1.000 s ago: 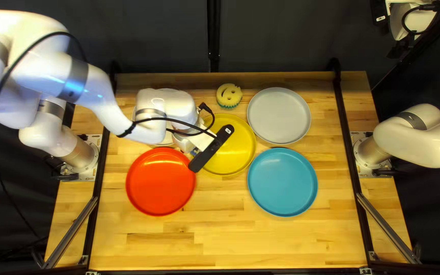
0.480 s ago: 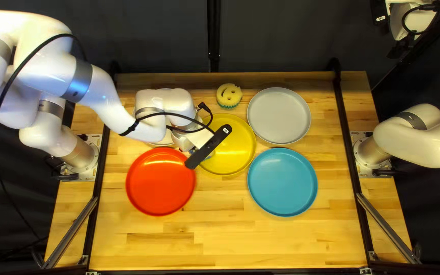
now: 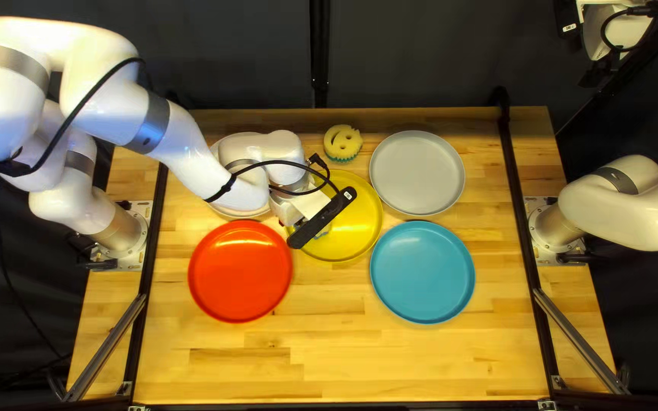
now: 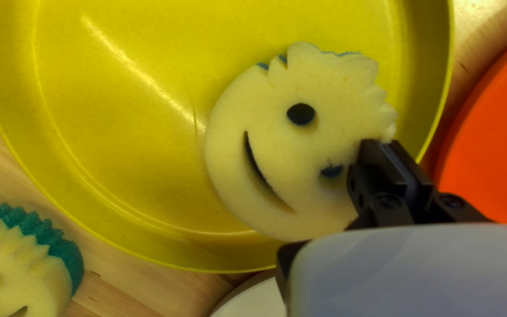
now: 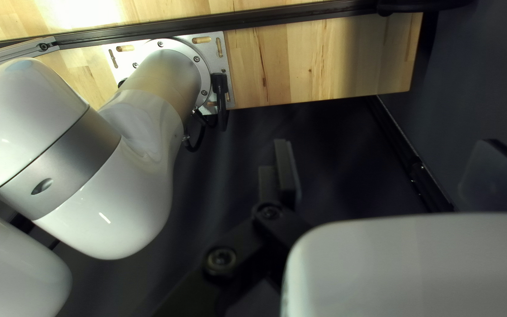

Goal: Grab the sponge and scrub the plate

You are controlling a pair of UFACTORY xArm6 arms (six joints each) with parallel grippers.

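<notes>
- The left gripper (image 4: 384,142) has shifted a little toward the right of the top left view, drawing its wrist off the rim of the red plate (image 3: 239,270) and further over the yellow plate (image 4: 136,147).
- The right arm (image 3: 614,202) and the plates have not moved.
- That small sideways shift looks like part of the approach to the plate; the pick-up seems done, and the sponge still being lowered onto the yellow plate.
- The sponge (image 4: 289,152) is within the yellow plate's rim, nearer the red plate's side. Whether it touches the plate yet cannot be told.
- The left gripper's fingers are drawn together, clamped on the sponge near its jagged edge; the eye beside them looks squeezed.
- The right gripper (image 5: 387,144) has its fingers well apart, nothing between them, away from the work.
- The sponge lies face up, blue side beneath. Its jagged hair points toward the red plate, its smile the opposite way, across the yellow plate.
- It is almost round, so its long axis is weak: at most from chin to hair, slantwise to the fingers.
- Held by one edge, it may pivot or lift at the smile side; steady, short strokes would suit.
</notes>
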